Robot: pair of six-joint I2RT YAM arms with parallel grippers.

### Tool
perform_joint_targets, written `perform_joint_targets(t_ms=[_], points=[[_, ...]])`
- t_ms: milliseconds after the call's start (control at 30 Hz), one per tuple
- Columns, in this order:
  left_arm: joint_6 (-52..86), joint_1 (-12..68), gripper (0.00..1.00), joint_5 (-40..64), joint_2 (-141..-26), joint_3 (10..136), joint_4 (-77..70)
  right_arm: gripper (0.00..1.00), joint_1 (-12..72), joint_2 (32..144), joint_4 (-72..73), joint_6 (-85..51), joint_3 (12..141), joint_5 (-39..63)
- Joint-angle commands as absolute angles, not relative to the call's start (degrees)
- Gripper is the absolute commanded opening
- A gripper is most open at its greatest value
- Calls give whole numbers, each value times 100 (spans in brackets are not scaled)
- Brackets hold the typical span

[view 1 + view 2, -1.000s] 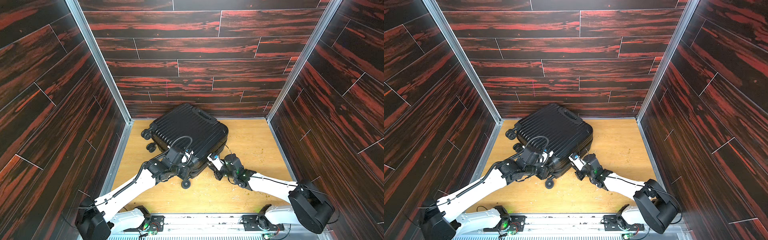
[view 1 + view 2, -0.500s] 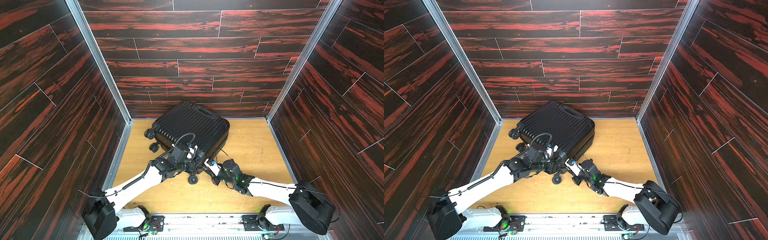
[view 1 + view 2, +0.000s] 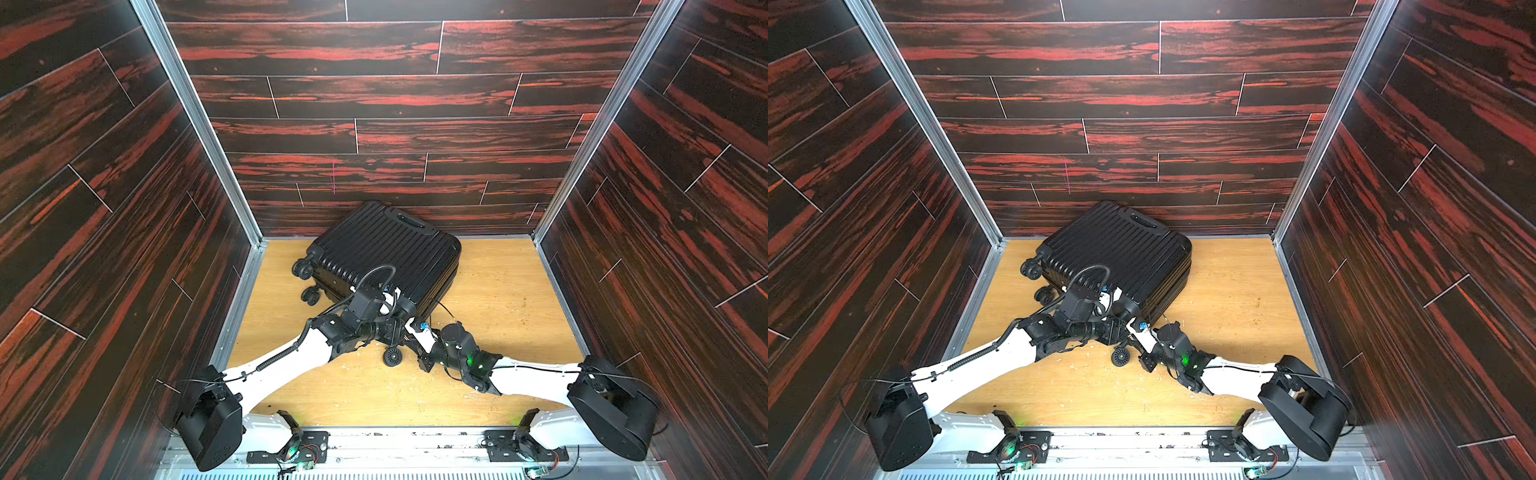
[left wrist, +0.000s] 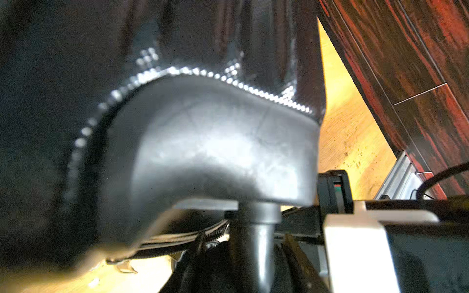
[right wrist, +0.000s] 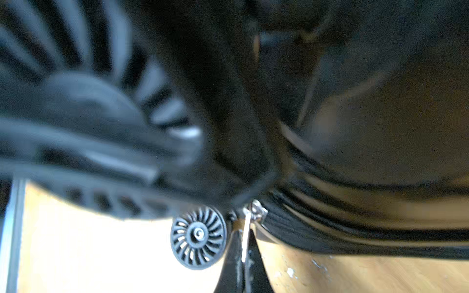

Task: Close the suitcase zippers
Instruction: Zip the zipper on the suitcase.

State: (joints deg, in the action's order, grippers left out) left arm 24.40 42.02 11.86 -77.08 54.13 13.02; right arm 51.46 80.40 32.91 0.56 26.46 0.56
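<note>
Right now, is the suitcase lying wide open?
No, the suitcase lies with its two ribbed halves stacked together, and none of its inside shows.

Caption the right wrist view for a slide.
Right gripper pinching a zipper pull at the suitcase corner, beside a wheel.

Bare floor (image 3: pixel 498 291) right of suitcase (image 3: pixel 386 245); back wall (image 3: pixel 374 166) close behind.

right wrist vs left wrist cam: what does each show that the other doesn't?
Only right wrist: right fingers shut on the silver metal zipper pull, beside a black spoked caster wheel. Only left wrist: the grey moulded wheel housing and the dark red wood-grain wall. Both: the black hard-shell suitcase, its black zipper track, the light wooden floor.
</note>
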Motion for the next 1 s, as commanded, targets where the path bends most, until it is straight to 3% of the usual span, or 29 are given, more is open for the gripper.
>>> perform_joint_targets(t_ms=[0,267,967], points=[[2595,4126,16,800,-7916,5685,299,0,5552,8131,4531,-153,2663,881],[2576,4217,16,967,-8089,5773,255,0,5754,8339,4806,-356,2733,657],[2473,4444,16,1383,-8326,5984,221,0,5931,8539,5533,-622,2725,1569]])
